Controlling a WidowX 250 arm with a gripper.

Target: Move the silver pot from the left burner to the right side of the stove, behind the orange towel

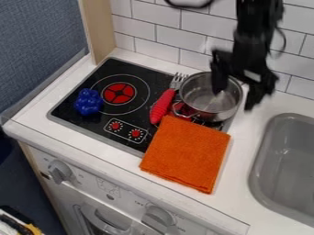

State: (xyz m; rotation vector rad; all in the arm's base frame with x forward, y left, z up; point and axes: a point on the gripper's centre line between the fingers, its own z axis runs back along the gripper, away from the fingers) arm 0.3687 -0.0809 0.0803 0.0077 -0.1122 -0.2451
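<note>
The black gripper [233, 100] hangs at the upper right with its two fingers spread apart, one over the inside of the metal pot [205, 111] and the other past its right rim. Whether it touches the rim, I cannot tell. The pot stands at the right of the black stove top. Left of the pot lies a fork with a red handle [162, 107], tines toward the wall. An orange folded cloth [187, 153] lies in front of the pot, across the stove's edge and the counter. A blue lumpy toy [89, 102] sits on the stove's left side.
A grey sink [291, 165] is set into the white counter [257, 215] at the right. Behind stands a white tiled wall [159, 39], with a wooden panel [98, 30] at its left. Grey knobs [59, 171] stick out on the stove's front.
</note>
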